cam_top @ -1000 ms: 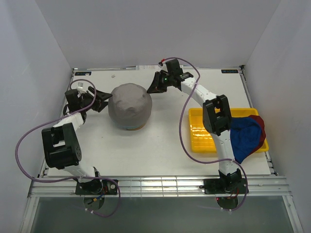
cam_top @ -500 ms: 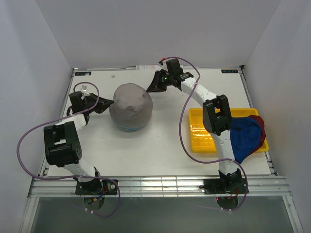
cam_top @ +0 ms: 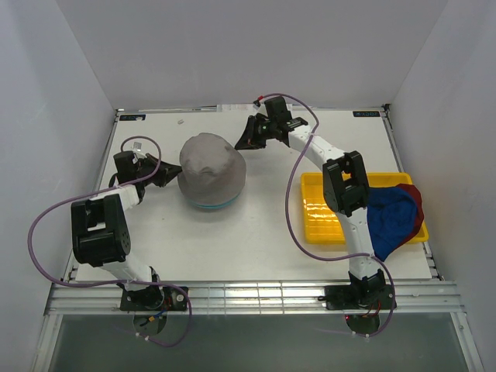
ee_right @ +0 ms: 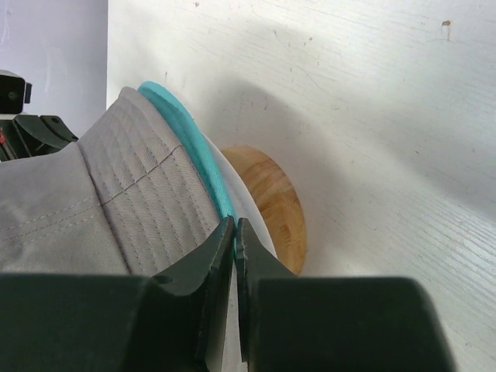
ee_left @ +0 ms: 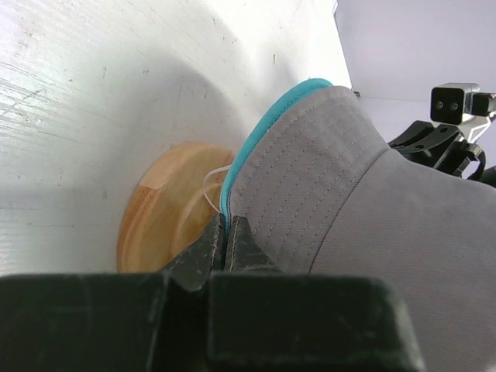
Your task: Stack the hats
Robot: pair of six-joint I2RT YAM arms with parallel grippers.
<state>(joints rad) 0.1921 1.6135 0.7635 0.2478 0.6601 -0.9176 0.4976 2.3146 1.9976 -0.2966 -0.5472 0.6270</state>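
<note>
Hats are found in two places on the white table [cam_top: 256, 240]. A grey fabric bucket hat [cam_top: 211, 174] is set at about 10 o'clock from the table's middle. It is pulled over a teal fabric bucket hat [cam_top: 211, 206], of which only a thin band is shown along the grey hat's 6 o'clock edge in the top view. Both are carried on a round wooden stand [ee_left: 167, 213], whose pale disc-shaped base is seen under the raised brim in both wrist views.

The left fingers [cam_top: 163, 172] are placed at the grey hat's 9 o'clock side. In the left wrist view their tips are pressed together on the brim edge, where the grey cloth is laid over the teal. The right fingers [cam_top: 246, 140] are placed at about 1 o'clock of the same hat. In the right wrist view they are likewise closed on the brim edge, with the teal rim running down between the tips. Whether one layer or both are pinched cannot be told.

A yellow plastic tray [cam_top: 318, 209] is set at the table's 3 o'clock side. A royal blue fabric hat [cam_top: 391, 217] is heaped on the tray's 3 o'clock end and draped over its 5 o'clock edge, partly hidden by the right arm. A dark red fabric hat [cam_top: 419, 205] is shown only as a strip along the blue hat's 2 o'clock edge, beneath it.
</note>
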